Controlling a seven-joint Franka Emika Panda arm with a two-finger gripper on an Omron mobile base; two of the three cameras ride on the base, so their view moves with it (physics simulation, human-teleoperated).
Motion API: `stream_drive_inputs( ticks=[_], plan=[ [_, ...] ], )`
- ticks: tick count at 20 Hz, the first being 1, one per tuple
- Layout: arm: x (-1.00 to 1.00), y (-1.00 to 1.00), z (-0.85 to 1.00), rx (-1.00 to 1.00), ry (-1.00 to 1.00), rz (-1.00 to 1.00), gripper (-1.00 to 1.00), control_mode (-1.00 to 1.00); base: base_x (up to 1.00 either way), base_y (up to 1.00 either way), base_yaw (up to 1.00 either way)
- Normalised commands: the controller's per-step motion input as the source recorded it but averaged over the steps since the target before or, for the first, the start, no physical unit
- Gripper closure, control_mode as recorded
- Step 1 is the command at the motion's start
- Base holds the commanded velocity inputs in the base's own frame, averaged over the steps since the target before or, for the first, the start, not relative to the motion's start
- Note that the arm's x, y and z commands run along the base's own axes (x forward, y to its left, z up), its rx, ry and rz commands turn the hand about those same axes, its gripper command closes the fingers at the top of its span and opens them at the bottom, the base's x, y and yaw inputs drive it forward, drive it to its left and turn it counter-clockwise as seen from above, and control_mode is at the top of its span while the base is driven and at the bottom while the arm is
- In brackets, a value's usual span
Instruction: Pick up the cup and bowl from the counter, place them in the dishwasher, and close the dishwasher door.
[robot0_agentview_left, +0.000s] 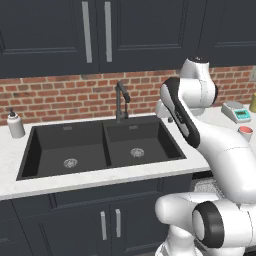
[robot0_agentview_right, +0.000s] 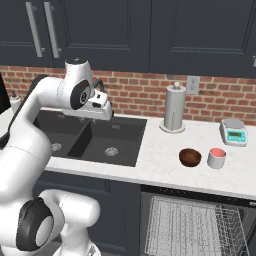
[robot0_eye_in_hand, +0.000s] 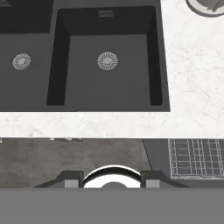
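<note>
Two things are left to carry, and both stand well off to the gripper's (robot0_agentview_right: 101, 106) right: the bowl (robot0_agentview_right: 190, 157) and the cup (robot0_agentview_right: 217, 158) sit just beside each other on the counter (robot0_agentview_right: 160, 150), while the tool hangs above the right basin of the sink (robot0_agentview_right: 100, 140) with nothing between its fingers. Its jaws look partly apart in the hand view, though how far I cannot tell.

Biggest risk, as I judge it, is the long sideways swing: the arm (robot0_agentview_right: 40, 115) is folded high, and a low sweep across could catch the faucet (robot0_agentview_left: 120, 100) just behind the tool or the paper-towel roll (robot0_agentview_right: 174, 109) standing beyond its path to the bowl. Next, the dishwasher (robot0_agentview_right: 195, 220) rack is pulled out below the counter edge, under and to the right of the tool; coming down carelessly could strike the wire. Then the two small pieces themselves: being so close, closing on one may knock the other, and a round bowl is likely to slip from a narrow pinch.

Farther right than the cup stands the kitchen scale (robot0_agentview_right: 233, 132), near enough to be nudged. Far to the tool's left, the soap bottle (robot0_agentview_left: 15, 124) is out of the way.
</note>
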Motion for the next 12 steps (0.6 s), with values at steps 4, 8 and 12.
stream_drive_inputs(
  ticks=[4, 8, 12],
  plan=[
    [-0.26, 0.00, 0.00, 0.00, -0.01, 0.00, -1.00, -1.00, 0.00, 0.00, 0.00],
    [-0.78, 0.00, -0.20, -0.07, 0.01, 0.00, -1.00, -1.00, 0.00, 0.00, 0.00],
    [-0.68, 0.00, -0.65, -0.13, 0.00, 0.00, -1.00, -1.00, 0.00, 0.00, 0.00]
  ],
)
